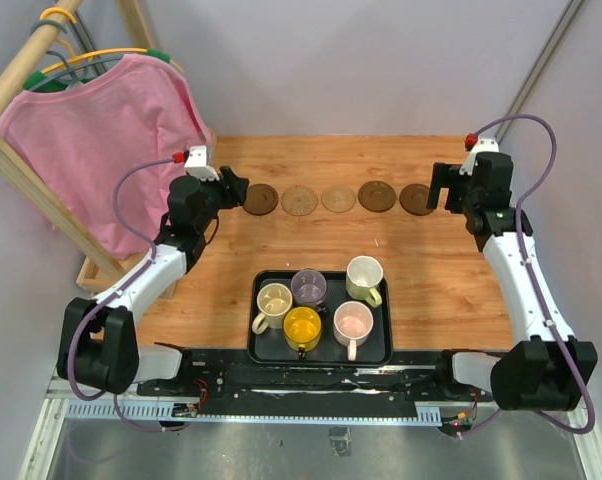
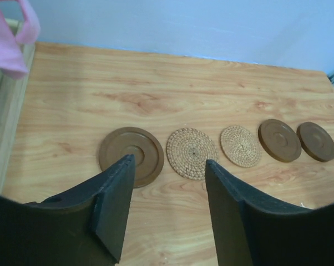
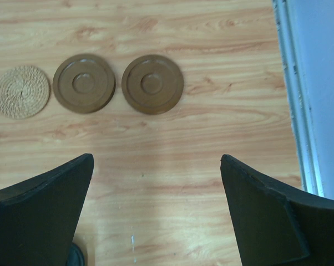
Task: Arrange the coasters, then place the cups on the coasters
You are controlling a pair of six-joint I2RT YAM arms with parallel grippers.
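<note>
The left hand [image 1: 231, 188] is partly open with nothing between its fingers. It is well above the tabletop [image 1: 431, 290] at the left end of the coaster row, just beside the leftmost dark brown coaster [image 1: 260, 200]. The right hand [image 1: 439, 187] is spread wide and holds nothing. It is at the other end of the row, just beside the rightmost dark brown coaster [image 1: 416, 198].

Between those two lie a tan woven coaster [image 1: 298, 200], a second tan coaster [image 1: 338, 198] and a third dark brown coaster [image 1: 377, 195]. All five lie flat in a left-to-right line across the far half of the tabletop.

Well apart from them, at the middle of the near edge, a black tray [image 1: 381, 345] holds all the cups upright:
- cream cup [image 1: 274, 298]
- grey-purple cup [image 1: 309, 286]
- yellow-green cup [image 1: 364, 273]
- yellow cup [image 1: 302, 325]
- pink cup [image 1: 353, 321]
</note>
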